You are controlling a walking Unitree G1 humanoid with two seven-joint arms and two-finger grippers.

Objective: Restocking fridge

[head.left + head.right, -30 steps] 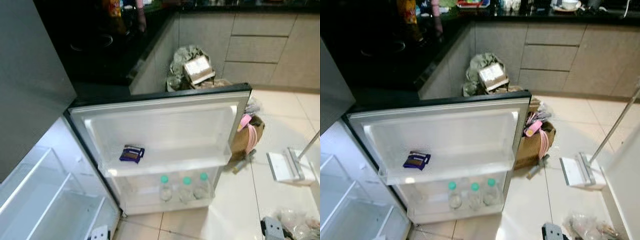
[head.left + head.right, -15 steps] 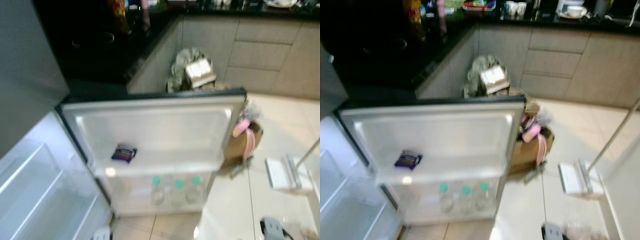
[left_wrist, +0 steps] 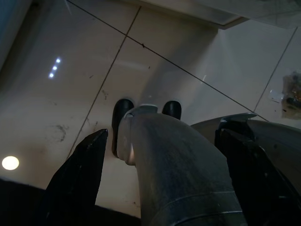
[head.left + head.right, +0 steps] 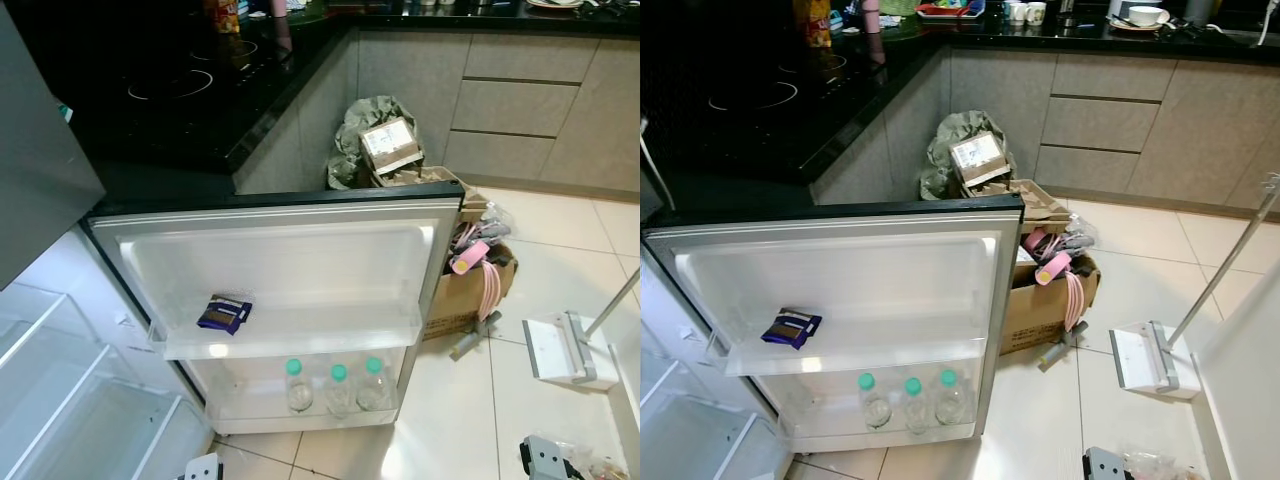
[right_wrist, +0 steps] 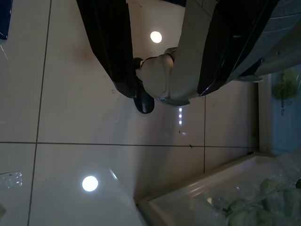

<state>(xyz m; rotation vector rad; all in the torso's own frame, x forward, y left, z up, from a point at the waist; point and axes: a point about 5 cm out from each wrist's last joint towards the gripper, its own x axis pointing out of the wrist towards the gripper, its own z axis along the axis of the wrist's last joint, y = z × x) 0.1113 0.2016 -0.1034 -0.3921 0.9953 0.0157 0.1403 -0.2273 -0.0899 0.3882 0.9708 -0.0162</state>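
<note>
The fridge door point(image 4: 270, 265) stands wide open in front of me. A dark blue packet point(image 4: 224, 313) lies on its upper door shelf. Three clear bottles with green caps point(image 4: 333, 385) stand in the lower door shelf. The fridge's white inner shelves point(image 4: 70, 400) at the lower left hold nothing. Both arms hang at my sides. My left gripper point(image 3: 162, 136) is open over the tiled floor, my own foot below it. My right gripper point(image 5: 167, 89) is open too, with a clear box of leafy greens point(image 5: 254, 200) in the fridge nearby.
A cardboard box point(image 4: 1045, 300) of clutter sits just right of the door's edge. A stuffed rubbish bag point(image 4: 965, 155) stands behind it at the cabinet corner. A flat mop point(image 4: 1150, 355) lies on the tiles to the right. A black hob counter point(image 4: 180, 90) runs behind the door.
The whole picture has shifted and sharpened, so my head camera has moved. The door, packet and bottles keep their places; both arms still hang.
</note>
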